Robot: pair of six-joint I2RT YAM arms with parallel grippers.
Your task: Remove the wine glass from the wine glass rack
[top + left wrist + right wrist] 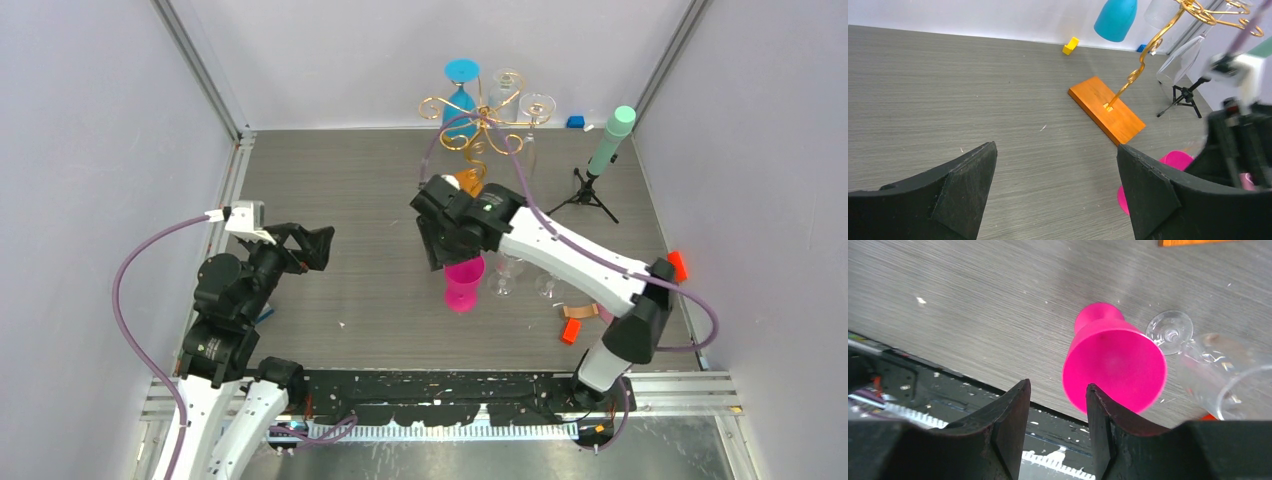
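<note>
The gold wire wine glass rack [482, 118] stands at the back on its orange wooden base [1105, 107]. A blue wine glass [461, 88] and two clear wine glasses [522, 98] hang on it. A pink wine glass [464, 284] stands on the table in front of the rack. My right gripper [445, 252] hovers just above and beside it, open and empty. In the right wrist view the pink glass [1113, 365] lies just past the right fingertip [1093, 392]. My left gripper [315, 245] is open and empty at the left, well away from the rack.
Two clear glasses [520, 278] stand on the table under my right arm. A black tripod with a mint-green cylinder [608, 145] stands at the back right. Small orange pieces [572, 330] lie near the right arm's base. A yellow block [1071, 46] lies by the back wall.
</note>
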